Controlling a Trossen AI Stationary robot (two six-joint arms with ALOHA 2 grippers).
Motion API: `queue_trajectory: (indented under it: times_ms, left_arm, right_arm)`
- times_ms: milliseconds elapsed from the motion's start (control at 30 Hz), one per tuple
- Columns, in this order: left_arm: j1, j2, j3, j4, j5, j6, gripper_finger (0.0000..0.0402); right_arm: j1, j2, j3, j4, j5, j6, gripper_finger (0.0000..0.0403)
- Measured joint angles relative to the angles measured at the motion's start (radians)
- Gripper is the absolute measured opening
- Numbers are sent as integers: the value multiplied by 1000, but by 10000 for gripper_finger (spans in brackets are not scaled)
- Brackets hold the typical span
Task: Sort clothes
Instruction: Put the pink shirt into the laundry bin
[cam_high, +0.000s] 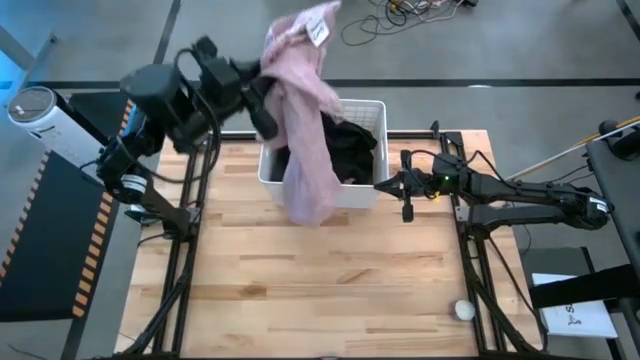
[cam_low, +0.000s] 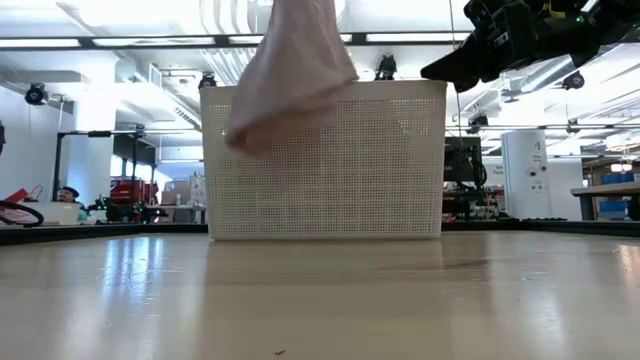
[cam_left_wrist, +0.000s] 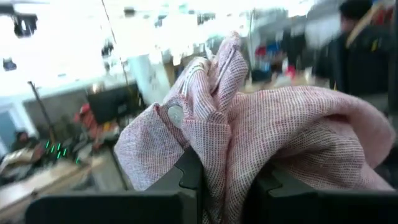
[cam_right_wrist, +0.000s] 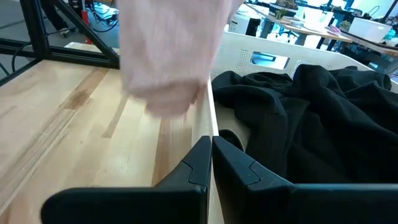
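A pale pink shirt hangs from my raised left gripper, which is shut on it, above the left end of the white lattice basket. In the low view the shirt dangles in front of the basket, clear of the table. Black clothes lie piled inside the basket. My right gripper is shut, its tips at the rim of the basket's right wall. My left gripper pinches a bunched fold of the pink shirt, several layers thick, between its two fingers. The fingers point roughly level toward the table's right. The shirt is lifted clear and hangs slack below them. My right gripper's shut fingertips stand at the basket's rim; whether they touch it I cannot tell.
A small white ball lies near the table's front right corner. Black frame rails run along both sides of the wooden table. Bare tabletop stretches in front of the basket.
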Motion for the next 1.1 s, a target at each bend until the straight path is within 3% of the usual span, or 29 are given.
queue_trajectory:
  times_ms: [233,567,900,1100]
  left_arm:
    - [176,11,2,165,184,13,40]
    - [385,56,3,202,377,-113,40]
    - [512,96,2,258,396,-103,40]
    - [598,105,2,201,466,-217,40]
  right_arm:
    - [0,0,0,0,0,-5,0]
    - [0,0,0,0,0,-9,0]
    - [0,0,0,0,0,-15,0]
    - [0,0,0,0,0,-16,0]
